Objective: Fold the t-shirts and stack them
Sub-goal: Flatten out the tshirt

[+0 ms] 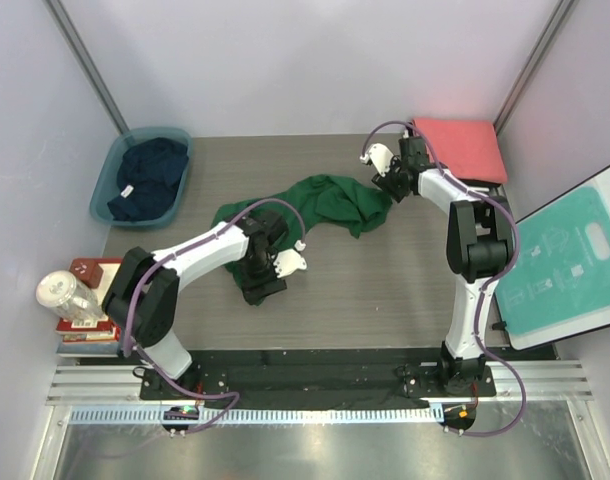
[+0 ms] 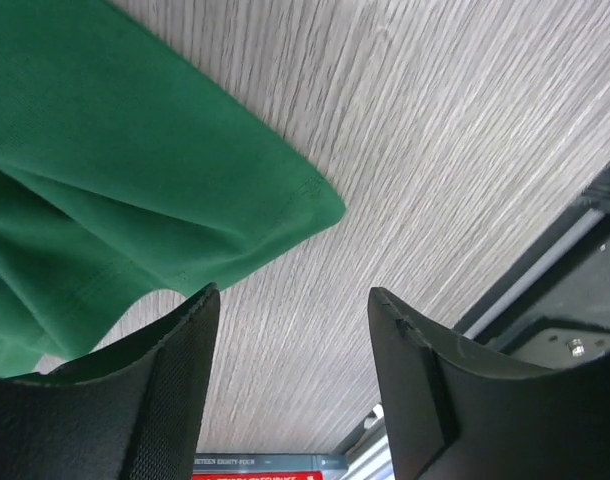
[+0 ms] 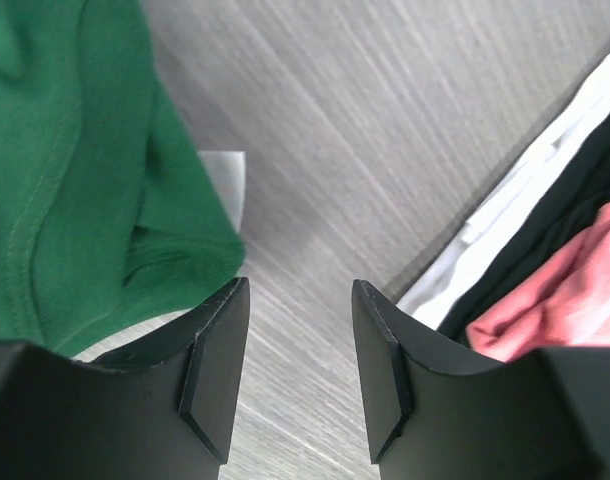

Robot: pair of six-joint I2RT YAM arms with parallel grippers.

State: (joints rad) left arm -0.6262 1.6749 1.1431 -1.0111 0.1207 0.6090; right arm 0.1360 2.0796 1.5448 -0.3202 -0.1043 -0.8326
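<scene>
Green t-shirt (image 1: 328,198) lies beside both arms' parted fingers (image 2: 170,392).

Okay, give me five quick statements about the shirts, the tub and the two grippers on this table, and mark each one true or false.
1. The green t-shirt lies neatly folded. False: it lies crumpled in the middle of the table.
2. The navy t-shirt sits inside the teal tub. True.
3. The coral-red t-shirt lies folded flat at the far right corner. True.
4. The left gripper is shut on the green t-shirt. False: its jaws stand open over bare table, with the shirt off to one side.
5. The right gripper grips the coral-red t-shirt. False: it is open, with nothing between its jaws.
</scene>
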